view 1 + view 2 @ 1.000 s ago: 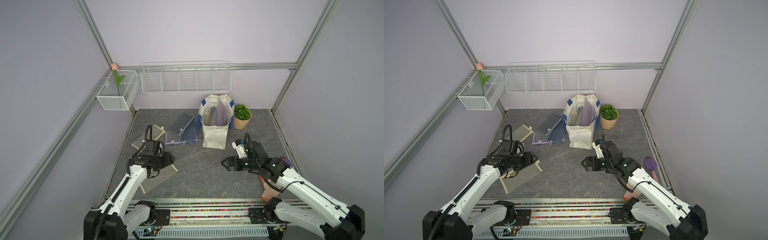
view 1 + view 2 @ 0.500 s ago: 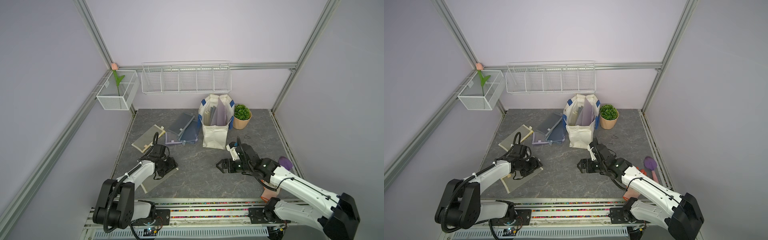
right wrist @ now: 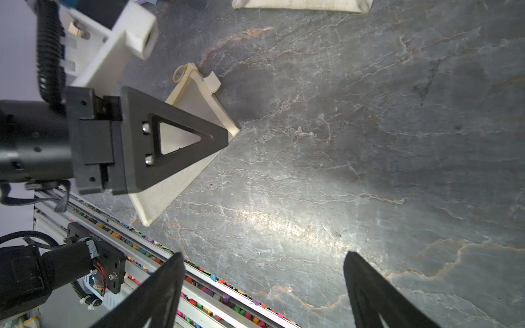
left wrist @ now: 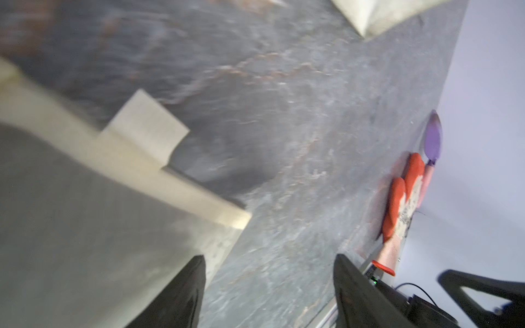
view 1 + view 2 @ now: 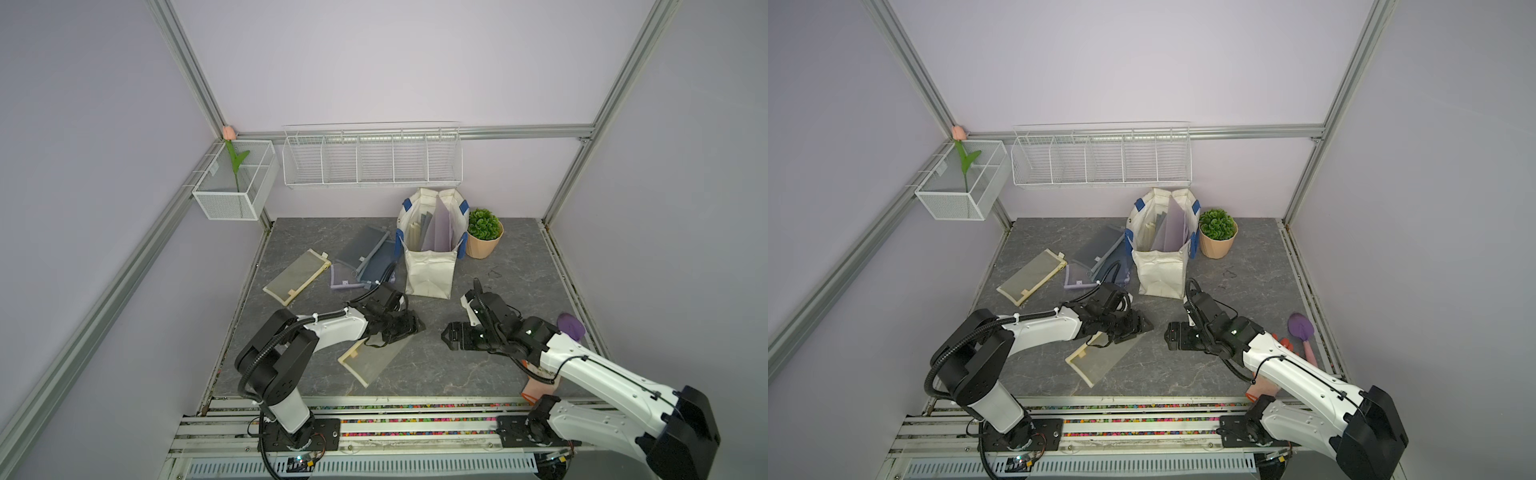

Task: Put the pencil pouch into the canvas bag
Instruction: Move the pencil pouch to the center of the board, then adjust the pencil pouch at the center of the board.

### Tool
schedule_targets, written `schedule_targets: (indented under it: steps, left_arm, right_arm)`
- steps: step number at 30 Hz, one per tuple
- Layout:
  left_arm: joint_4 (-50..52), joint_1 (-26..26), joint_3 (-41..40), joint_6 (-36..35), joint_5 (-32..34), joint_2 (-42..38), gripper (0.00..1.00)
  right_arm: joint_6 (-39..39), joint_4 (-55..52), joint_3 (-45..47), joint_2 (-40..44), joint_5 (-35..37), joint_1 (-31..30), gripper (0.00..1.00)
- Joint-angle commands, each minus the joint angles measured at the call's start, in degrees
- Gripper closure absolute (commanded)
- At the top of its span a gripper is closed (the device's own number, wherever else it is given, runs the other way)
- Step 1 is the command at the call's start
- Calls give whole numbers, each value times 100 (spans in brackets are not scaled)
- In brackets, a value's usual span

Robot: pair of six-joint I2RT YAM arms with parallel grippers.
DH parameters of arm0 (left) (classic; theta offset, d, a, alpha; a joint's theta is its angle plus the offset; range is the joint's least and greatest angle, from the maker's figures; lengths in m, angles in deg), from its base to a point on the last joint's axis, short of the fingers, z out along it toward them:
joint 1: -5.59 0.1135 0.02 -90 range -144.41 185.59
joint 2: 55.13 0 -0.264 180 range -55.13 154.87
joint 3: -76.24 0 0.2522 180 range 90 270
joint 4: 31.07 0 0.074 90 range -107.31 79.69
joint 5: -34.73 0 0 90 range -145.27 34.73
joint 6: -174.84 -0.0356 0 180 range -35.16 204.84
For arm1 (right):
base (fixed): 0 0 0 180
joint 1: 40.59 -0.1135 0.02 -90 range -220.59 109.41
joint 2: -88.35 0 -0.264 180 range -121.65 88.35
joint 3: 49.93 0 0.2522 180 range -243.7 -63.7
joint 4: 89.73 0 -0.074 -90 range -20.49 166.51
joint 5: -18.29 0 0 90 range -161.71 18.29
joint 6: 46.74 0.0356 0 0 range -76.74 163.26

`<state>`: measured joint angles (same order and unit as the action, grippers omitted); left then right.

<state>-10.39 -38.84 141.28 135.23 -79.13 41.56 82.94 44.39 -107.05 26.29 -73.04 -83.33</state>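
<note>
A beige mesh pencil pouch (image 5: 374, 357) (image 5: 1100, 357) lies flat near the table's front. My left gripper (image 5: 409, 326) (image 5: 1138, 326) hovers low over the pouch corner nearest the bag, open, with nothing between its fingers. In the left wrist view, one finger of the left gripper (image 4: 270, 257) is over the pouch (image 4: 85, 213) and the other is over bare table. My right gripper (image 5: 446, 336) (image 5: 1169, 336) (image 3: 262, 255) stands open and empty just right of it, facing the pouch (image 3: 162, 196). The off-white canvas bag (image 5: 428, 270) (image 5: 1160, 270) stands upright behind both, with pouches inside.
More pouches lie left of the bag: a beige one (image 5: 297, 276) and grey-blue ones (image 5: 365, 257). A potted plant (image 5: 483, 235) stands right of the bag. A purple trowel (image 5: 571, 326) and an orange glove (image 4: 403, 198) lie by the right wall.
My left gripper has swept right toward the table's middle, and the front beige pouch has shifted right with it. The right gripper sank slightly.
</note>
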Motion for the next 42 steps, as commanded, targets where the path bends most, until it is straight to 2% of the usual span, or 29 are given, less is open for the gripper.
schedule_targets:
  steps: [1, 5, 8, 13, 15, 21, 26, 30, 37, 42]
  left_arm:
    - [-1, -22, 298, -65, -294, -205, 29]
    - [1315, 88, 224, -668, 217, -1057, 29]
    - [1999, 564, -325, -670, 382, -1825, 29]
    - [2909, 1502, -1249, -666, 797, -3252, 28]
    - [3128, 1689, -1560, -573, 1077, -3777, 27]
    - [3638, 1919, -2216, -175, 1194, -4555, 26]
    - [3479, 1931, -2826, 318, 1029, -4856, 25]
    - [2862, 1930, -3239, 526, 795, -4889, 24]
    - [1690, 1929, -3321, 700, 664, -4514, 25]
    - [773, 1939, -3177, 704, 608, -3617, 28]
  right_arm:
    - [155, -33, 138, 63, 13, 32, 11]
    - [52, 141, 151, -43, -88, 45, 11]
    - [-104, 413, 64, -340, -234, 40, 11]
    - [-583, 955, -483, -1359, -519, 3, 11]
    - [-726, 1220, -766, -1865, -684, -8, 11]
    - [-1000, 1691, -1617, -3213, -1054, -78, 10]
    - [-1189, 1761, -2140, -4097, -1164, -112, 8]
    - [-1158, 1887, -2197, -4454, -1302, -130, 7]
    - [-1081, 1975, -1890, -4334, -1430, -183, 6]
    - [-854, 2259, -1371, -3966, -1608, -297, 5]
